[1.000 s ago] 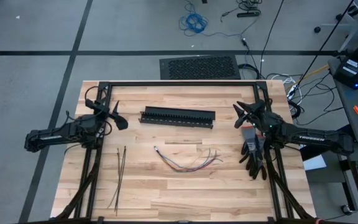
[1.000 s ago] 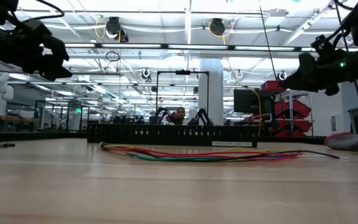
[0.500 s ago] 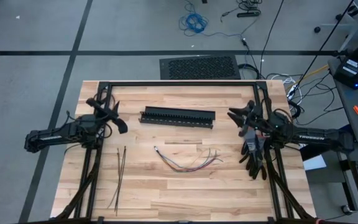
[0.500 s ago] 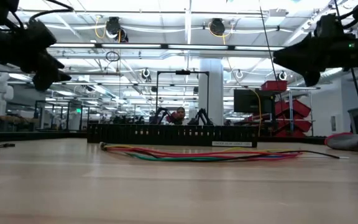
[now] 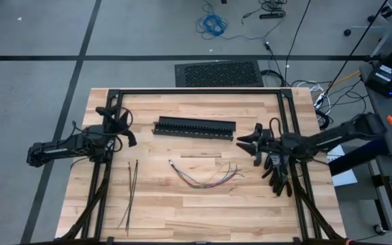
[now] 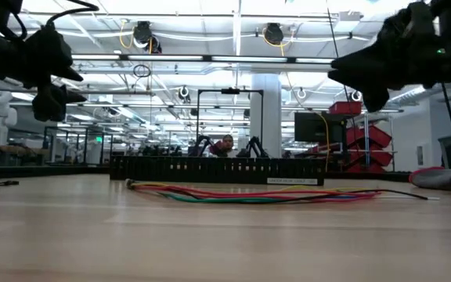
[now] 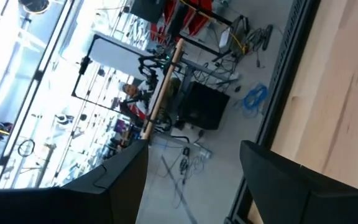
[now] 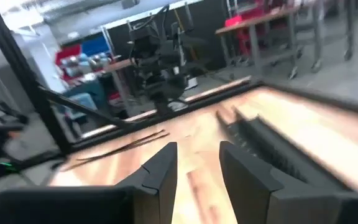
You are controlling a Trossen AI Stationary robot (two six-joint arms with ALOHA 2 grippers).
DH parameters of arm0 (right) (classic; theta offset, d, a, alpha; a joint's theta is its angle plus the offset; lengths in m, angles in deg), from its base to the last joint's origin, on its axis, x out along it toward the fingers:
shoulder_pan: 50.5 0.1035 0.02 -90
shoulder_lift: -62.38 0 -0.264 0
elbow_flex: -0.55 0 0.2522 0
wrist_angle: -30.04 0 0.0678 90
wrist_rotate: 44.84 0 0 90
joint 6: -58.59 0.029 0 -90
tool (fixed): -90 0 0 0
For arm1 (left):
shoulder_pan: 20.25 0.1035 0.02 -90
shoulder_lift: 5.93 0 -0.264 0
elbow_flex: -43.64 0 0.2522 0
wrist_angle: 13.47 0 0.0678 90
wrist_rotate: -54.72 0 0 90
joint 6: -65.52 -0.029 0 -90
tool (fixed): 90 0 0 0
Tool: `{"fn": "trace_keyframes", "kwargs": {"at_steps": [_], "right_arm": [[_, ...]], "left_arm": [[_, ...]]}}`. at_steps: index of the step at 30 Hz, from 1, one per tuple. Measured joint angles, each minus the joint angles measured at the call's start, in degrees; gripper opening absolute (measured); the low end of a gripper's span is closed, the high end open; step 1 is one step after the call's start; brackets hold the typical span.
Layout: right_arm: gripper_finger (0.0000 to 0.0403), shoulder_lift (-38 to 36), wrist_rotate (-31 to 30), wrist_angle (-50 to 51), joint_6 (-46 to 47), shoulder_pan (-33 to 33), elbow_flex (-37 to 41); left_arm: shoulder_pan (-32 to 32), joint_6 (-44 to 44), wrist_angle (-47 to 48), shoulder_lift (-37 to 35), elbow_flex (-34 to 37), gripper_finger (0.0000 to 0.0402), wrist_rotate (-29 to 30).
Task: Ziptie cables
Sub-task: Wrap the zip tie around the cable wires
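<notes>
The cables [image 5: 206, 177], a loose bundle of thin coloured wires, lie flat on the wooden table near its middle, and the low view shows them too [image 6: 257, 193]. The zipties [image 5: 131, 190], thin dark strips, lie on the table at the near left; the right wrist view shows them far off [image 8: 123, 146]. My left gripper [image 5: 121, 122] hovers open above the table's far left, pointing past the far edge [image 7: 192, 149]. My right gripper [image 5: 246, 143] hovers open to the right of the cables, level, pointing toward the table's left [image 8: 197, 149]. Nothing is between either pair of fingers.
A long black slotted duct [image 5: 194, 128] lies across the table behind the cables. A black glove [image 5: 278, 173] lies at the right edge under my right arm. The black frame [image 5: 196, 91] borders the table's far edge and sides.
My right gripper has swung out from the right edge toward the table's middle and a little toward the near edge, turning to point left, at about the same height. My left gripper has stayed in place and rolled about its own pointing line.
</notes>
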Motion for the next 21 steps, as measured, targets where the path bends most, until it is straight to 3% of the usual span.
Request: {"fn": "trace_keyframes", "kwargs": {"at_steps": [2,4,6,9,12,15,19,21], "right_arm": [[0.0114,3.28,-1.16,-0.55,-3.66,-0.02,-1.82],[0.0114,5.75,-1.37,-0.15,-7.27,-0.49,-3.63],[0.0114,7.29,-1.29,-0.28,-12.09,-1.66,-5.76],[0.0114,9.60,-1.56,-0.49,-16.64,-4.79,-8.90],[0.0114,13.01,0.20,0.83,-16.66,-7.85,-11.83],[0.0114,18.25,5.57,2.90,-13.13,-9.82,-15.41],[0.0114,27.98,15.01,7.57,-7.64,-8.54,-21.95],[0.0114,33.17,15.41,9.88,-6.23,-6.64,-25.70]], "left_arm": [[0.02,-1.07,-1.36,0.00,0.00,0.0251,-2.15],[0.04,1.83,-3.16,0.00,0.00,0.0251,-10.13],[0.02,7.15,-6.00,0.04,0.28,0.0251,-20.18],[-0.02,22.41,-18.75,1.01,2.36,0.0251,-26.45],[0.00,45.33,-25.66,1.03,3.79,0.0251,-26.74],[0.04,65.26,-26.41,1.02,3.84,0.0251,-26.43],[0.04,71.02,-27.31,1.00,3.89,0.0251,-15.76],[0.05,71.14,-27.27,1.00,3.89,0.0251,-12.09]]}}
